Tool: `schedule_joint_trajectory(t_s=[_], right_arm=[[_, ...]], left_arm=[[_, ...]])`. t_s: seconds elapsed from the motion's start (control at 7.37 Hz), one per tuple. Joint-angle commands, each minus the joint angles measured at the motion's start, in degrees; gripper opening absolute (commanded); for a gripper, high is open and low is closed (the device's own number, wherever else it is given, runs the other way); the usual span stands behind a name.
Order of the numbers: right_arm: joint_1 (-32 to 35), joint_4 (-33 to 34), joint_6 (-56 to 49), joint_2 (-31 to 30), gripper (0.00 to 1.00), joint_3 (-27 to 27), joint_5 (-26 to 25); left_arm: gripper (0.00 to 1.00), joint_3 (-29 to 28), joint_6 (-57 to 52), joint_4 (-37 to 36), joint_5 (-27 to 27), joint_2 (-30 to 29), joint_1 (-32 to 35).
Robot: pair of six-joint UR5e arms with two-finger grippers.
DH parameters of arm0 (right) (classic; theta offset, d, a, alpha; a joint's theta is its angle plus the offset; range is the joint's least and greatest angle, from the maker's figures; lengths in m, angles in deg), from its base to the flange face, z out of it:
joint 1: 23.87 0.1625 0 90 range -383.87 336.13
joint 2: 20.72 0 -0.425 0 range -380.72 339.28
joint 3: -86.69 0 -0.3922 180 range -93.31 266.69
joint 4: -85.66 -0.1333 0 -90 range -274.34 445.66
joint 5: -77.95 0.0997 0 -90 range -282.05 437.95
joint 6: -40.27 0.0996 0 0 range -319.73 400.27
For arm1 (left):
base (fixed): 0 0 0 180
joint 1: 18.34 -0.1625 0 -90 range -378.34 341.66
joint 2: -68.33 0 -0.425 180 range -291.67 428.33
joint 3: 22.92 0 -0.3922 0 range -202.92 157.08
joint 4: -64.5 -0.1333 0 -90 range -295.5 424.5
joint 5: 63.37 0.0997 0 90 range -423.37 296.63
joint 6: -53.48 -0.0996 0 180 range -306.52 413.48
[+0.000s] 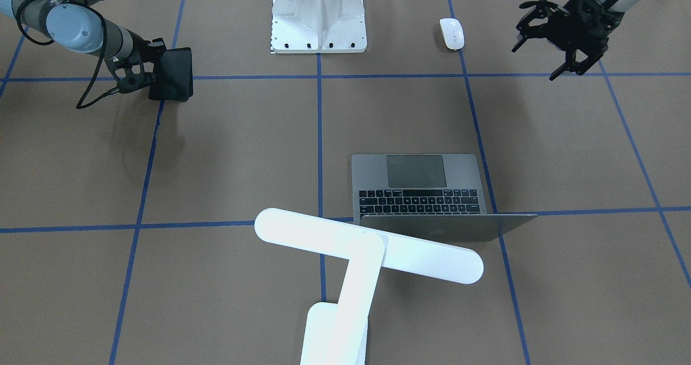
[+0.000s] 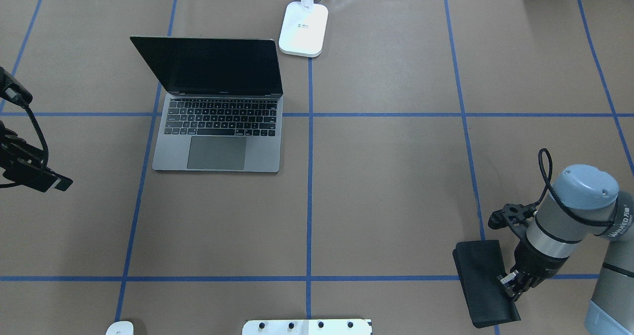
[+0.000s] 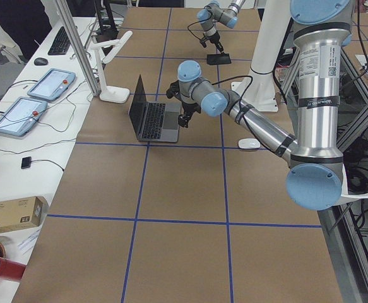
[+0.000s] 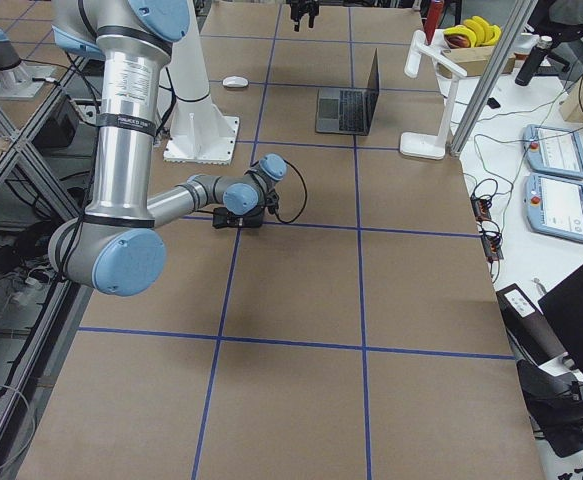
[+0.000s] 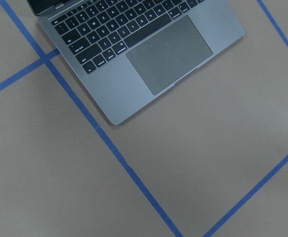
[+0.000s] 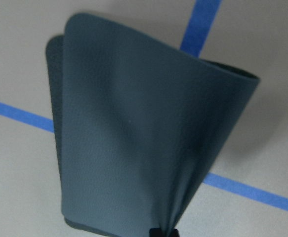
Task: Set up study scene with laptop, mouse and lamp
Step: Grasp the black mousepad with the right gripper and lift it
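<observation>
The laptop (image 2: 218,127) stands open at the far left, its dark screen facing the robot; it also shows from behind the lid in the front view (image 1: 426,192). At the near left edge lies the white mouse (image 1: 451,33), barely in the overhead view (image 2: 120,328). The lamp base (image 2: 303,30) sits at the far middle, with the lamp head (image 1: 367,244) over the table beside the laptop. My left gripper (image 1: 534,61) hangs open and empty, to the left of the mouse. My right gripper (image 2: 512,285) is shut on the edge of a black pad (image 2: 483,280), which bends upward (image 6: 144,128).
The white bolted pedestal (image 1: 318,19) stands at the robot's edge in the middle. Blue tape lines cross the brown table (image 2: 386,191). Tablets, a keyboard and cables lie on a side desk beyond the far edge (image 3: 38,95).
</observation>
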Motion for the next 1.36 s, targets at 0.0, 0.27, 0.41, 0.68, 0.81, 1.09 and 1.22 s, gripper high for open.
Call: schedule_joint_trajectory(t_s=[0.0,0.27,0.41,0.68,0.81,1.09,1.22], right_arm=[[2.68,-0.05,-2.35,0.10,0.13,1.92,-0.57],[9.17,0.04,-3.07,0.19,0.13,6.04,-0.31],[12.25,0.04,-3.07,0.37,0.13,7.71,0.39],[16.47,5.44,-3.50,6.29,0.13,8.17,1.79],[18.24,12.54,-6.29,11.39,0.13,7.74,1.97],[23.15,30.80,-15.42,24.90,0.13,5.29,1.80],[24.57,37.50,-19.03,31.59,0.13,2.22,1.45]], left_arm=[[1.00,-0.01,0.10,0.54,-0.09,0.35,-0.04],[1.00,-0.02,4.63,0.19,-1.32,0.53,0.30],[1.00,1.81,12.41,0.36,-0.89,2.79,0.31],[1.00,6.65,24.04,0.63,-0.79,6.05,0.22],[1.00,6.67,28.36,1.84,-0.71,6.33,-0.30],[1.00,6.67,36.71,2.91,1.91,6.59,-3.54],[1.00,6.67,40.32,3.00,4.71,7.12,-6.60]])
